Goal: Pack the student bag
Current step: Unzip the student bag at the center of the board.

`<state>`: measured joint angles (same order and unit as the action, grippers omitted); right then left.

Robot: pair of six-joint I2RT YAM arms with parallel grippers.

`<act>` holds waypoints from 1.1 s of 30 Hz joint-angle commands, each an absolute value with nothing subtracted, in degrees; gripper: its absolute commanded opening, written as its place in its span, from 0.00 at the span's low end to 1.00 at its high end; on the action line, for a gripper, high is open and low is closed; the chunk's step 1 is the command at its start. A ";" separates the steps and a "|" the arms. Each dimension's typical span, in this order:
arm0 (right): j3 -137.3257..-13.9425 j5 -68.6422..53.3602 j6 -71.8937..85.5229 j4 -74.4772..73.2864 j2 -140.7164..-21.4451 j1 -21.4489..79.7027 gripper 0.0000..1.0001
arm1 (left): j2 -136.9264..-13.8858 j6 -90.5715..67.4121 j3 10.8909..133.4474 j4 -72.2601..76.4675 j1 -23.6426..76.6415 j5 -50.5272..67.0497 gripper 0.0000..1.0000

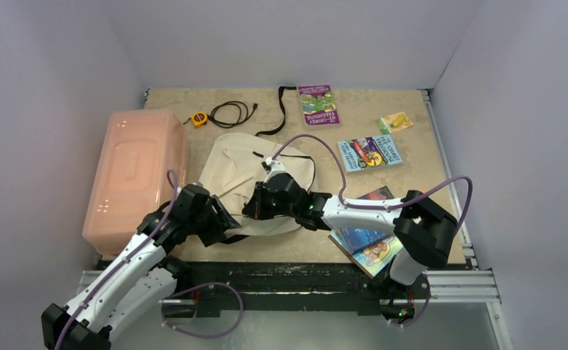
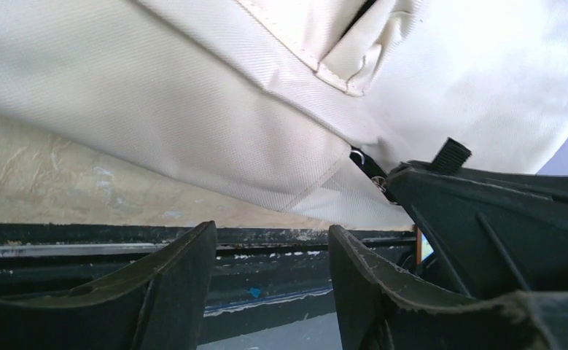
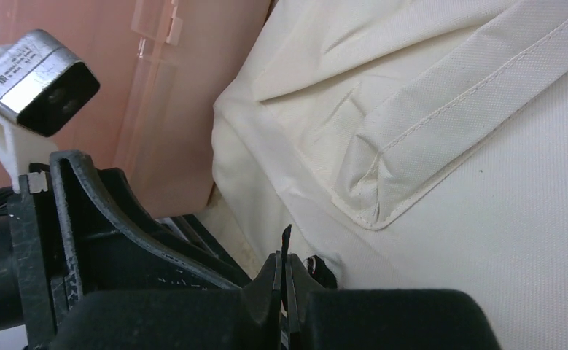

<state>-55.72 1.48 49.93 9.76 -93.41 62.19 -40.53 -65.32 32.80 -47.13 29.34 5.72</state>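
Note:
The student bag (image 1: 230, 164) is a cream canvas backpack lying flat mid-table. It fills the left wrist view (image 2: 193, 87) and the right wrist view (image 3: 448, 182). My right gripper (image 3: 286, 266) is shut on the bag's thin black zipper pull (image 3: 286, 244) at its near edge; from above this gripper (image 1: 255, 208) sits over the bag's front edge. The pull tab also shows in the left wrist view (image 2: 452, 153). My left gripper (image 2: 270, 233) is open and empty, just below the bag's near-left edge (image 1: 226, 222), close beside the right gripper.
A large pink plastic bin (image 1: 135, 175) stands left of the bag. Books lie at the back (image 1: 318, 104), right (image 1: 369, 153) and near right (image 1: 368, 240). A yellow item (image 1: 396, 121), a tape measure (image 1: 199, 118) and a black cable (image 1: 233, 113) lie at the back.

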 commanded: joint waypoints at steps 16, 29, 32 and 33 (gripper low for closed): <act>-53.75 -4.20 57.57 21.98 -87.18 60.44 0.00 | -35.71 -73.76 26.15 -36.19 29.53 1.99 0.68; -44.90 -7.36 51.35 18.81 -79.34 55.73 0.00 | -34.11 -68.82 29.34 -42.56 29.53 -11.17 0.00; -41.67 -5.88 48.97 14.90 -74.27 53.16 0.00 | -32.03 -69.71 28.11 -42.95 29.51 -12.62 0.00; -40.28 -5.55 48.38 13.79 -72.41 51.92 0.00 | -31.36 -69.82 27.66 -43.07 29.53 -12.91 0.00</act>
<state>-43.20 -6.59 52.40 15.64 -79.18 55.42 -33.89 -70.41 27.99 -41.10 29.78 -4.64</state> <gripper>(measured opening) 0.012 0.031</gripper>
